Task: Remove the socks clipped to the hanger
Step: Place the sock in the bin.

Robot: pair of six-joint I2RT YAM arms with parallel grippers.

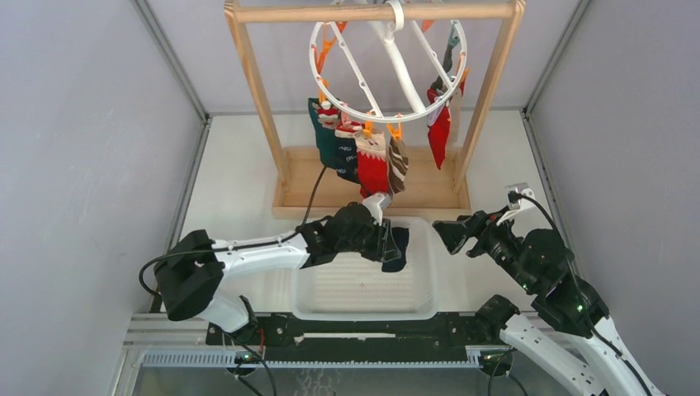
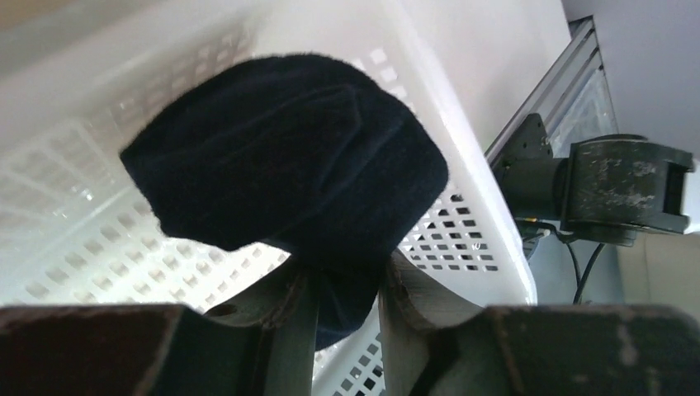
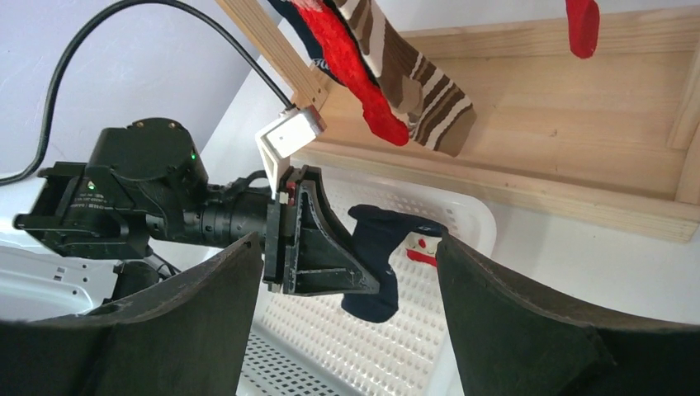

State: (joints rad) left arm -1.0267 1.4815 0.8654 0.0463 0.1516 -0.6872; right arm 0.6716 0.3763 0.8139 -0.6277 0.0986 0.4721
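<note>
Left tool (image 1: 387,242) grips one navy sock (image 1: 399,248) over one basket (image 1: 355,287).

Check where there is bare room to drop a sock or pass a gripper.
The basket floor looks bare from its near rim up to the navy sock in the left gripper. The table left and right of the wooden rack is bare. Crowded: under the hanger, where the socks hang over the rack base.
</note>
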